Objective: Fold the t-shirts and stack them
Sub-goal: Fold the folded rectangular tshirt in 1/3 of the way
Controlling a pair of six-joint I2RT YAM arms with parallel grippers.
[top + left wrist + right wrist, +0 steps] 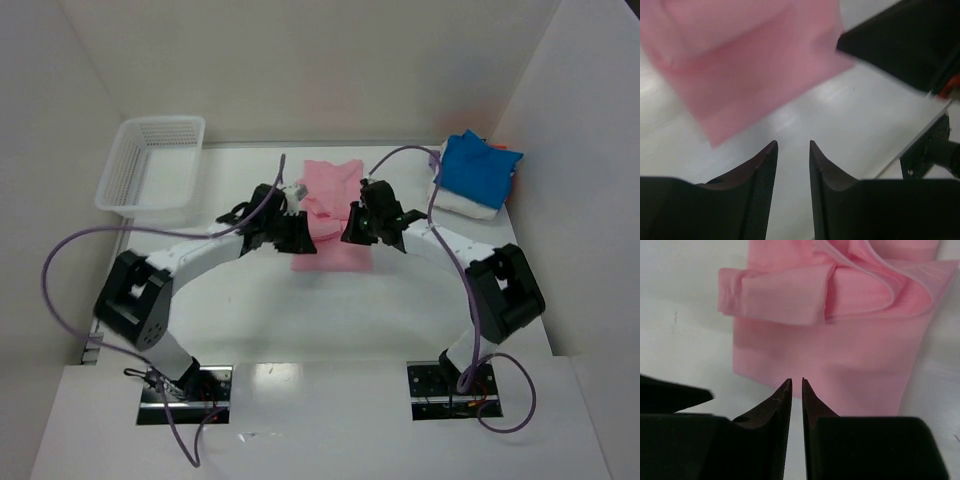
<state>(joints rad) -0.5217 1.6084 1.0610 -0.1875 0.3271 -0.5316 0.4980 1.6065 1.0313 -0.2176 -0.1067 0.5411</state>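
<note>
Pink shirt (330,215) partly folded, frame centre, on bench (850,125). Left hand (792,145) at shirt's left: part shut, empty. Right hand (796,381) at shirt's right: released, thin slit, empty.

Pink shirt (335,215), basket (150,165) on white table (300,320)

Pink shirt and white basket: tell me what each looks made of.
Pink shirt: soft matte cloth, probably cotton knit; it lies in limp rounded folds with a hemmed sleeve. Basket: apparently rigid white plastic, judging by its even moulded mesh walls and rim; sheen too small to tell.
</note>
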